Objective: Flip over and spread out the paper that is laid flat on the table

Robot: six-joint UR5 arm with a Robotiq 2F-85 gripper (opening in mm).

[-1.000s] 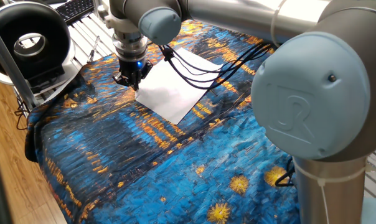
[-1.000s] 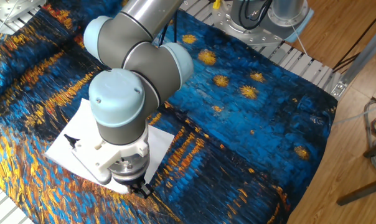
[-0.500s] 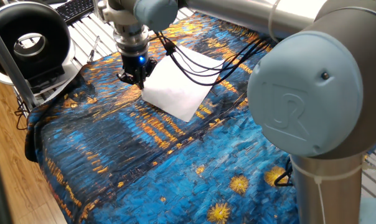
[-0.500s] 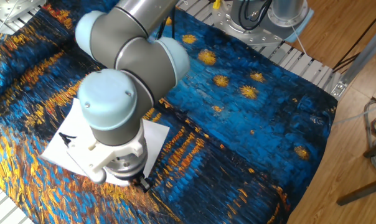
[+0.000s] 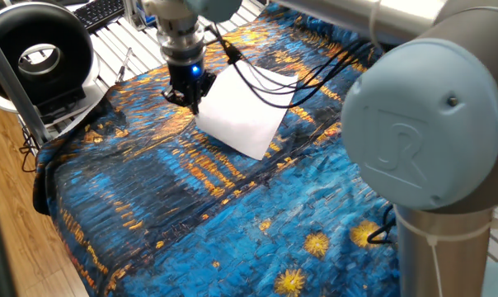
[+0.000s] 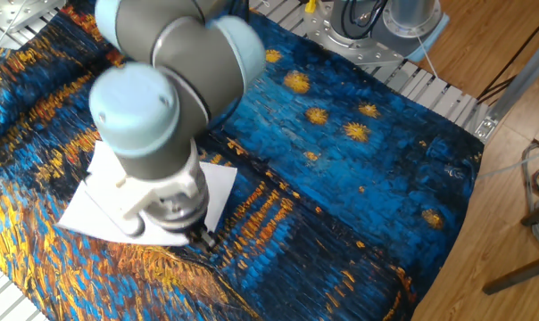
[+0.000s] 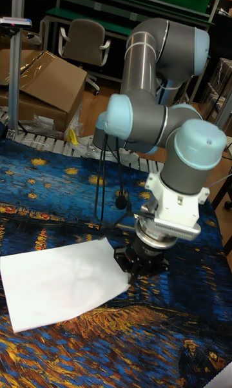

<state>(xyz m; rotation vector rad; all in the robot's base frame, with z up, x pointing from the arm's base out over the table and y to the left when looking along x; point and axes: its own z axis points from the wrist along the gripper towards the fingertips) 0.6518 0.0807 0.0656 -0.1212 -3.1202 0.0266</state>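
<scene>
The white paper rests on the blue and orange cloth of the table, with its near-left corner raised off the cloth. My gripper points straight down, shut on that corner. From the other fixed view the wrist covers much of the paper, and the gripper shows at the sheet's near edge. In the tall fixed view the paper stretches left from the gripper, its right corner pinched between the fingers.
A black ring-shaped device and a keyboard sit on the white slatted surface beyond the cloth. Black cables trail over the paper. The arm's big elbow fills the right foreground. A cardboard box stands behind the table.
The gripper has carried the paper's corner up and toward the right. The sheet has slid along with it and its near edge has risen from the cloth.
</scene>
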